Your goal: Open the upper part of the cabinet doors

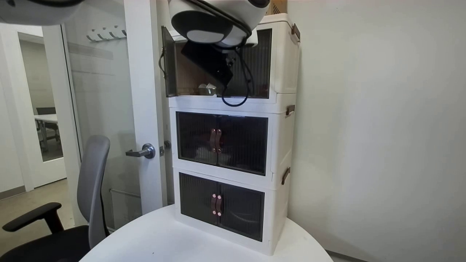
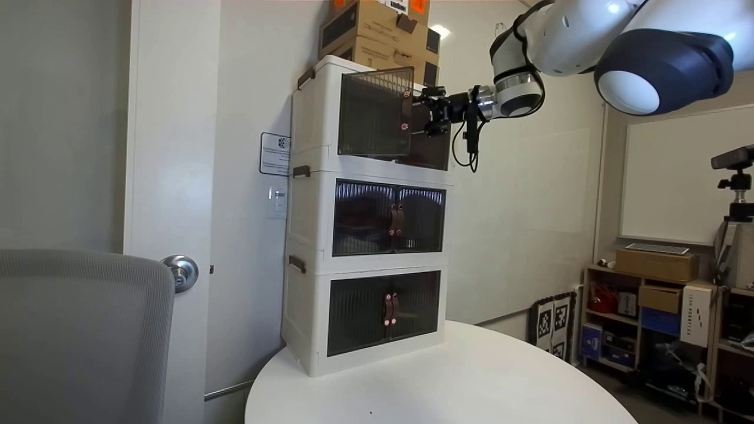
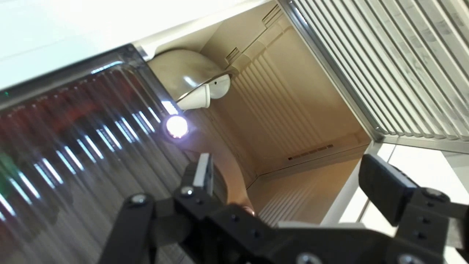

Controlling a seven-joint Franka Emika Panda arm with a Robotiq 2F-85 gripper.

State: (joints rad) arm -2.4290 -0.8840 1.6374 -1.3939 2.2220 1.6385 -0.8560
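Three white-framed tiers are stacked to form the cabinet (image 1: 222,174), which is carried by a round white surface (image 2: 471,383) beside a pale wall (image 1: 378,109). At the topmost tier (image 1: 285,62), the upper part of the cabinet doors (image 2: 374,112) is located, and it is half opened: the swung-out upper door (image 1: 170,69) is turned well outward from the cabinet front, whereas the closed upper door (image 1: 264,65) is seated in it and, in both exterior views, is partly covered from sight. The hand (image 3: 287,176) is held in front of this tier in a released state, its fingers (image 3: 384,187) spread wide apart. In the wrist view, the coppery strap handle (image 3: 232,172) of the closed upper door is seen just beside a finger; whether the two are touching cannot be told. A tan compartment (image 3: 293,110) is exposed behind the swung-out upper door, and within it a rounded bowl (image 3: 176,69) is shown, in which two white cup-like vessels (image 3: 198,99) are held. The middle double doors (image 1: 244,143) and the bottom double doors (image 1: 242,211) are closed, and their lower strap handles (image 1: 218,141) are set side by side at the meeting edges. Cardboard boxes (image 2: 383,35) are piled on the cabinet top. The upper right of an exterior view is filled by the robot arm (image 2: 565,41). A grey-backed office chair (image 1: 91,182) and a room door (image 1: 145,102) are placed near the cabinet.
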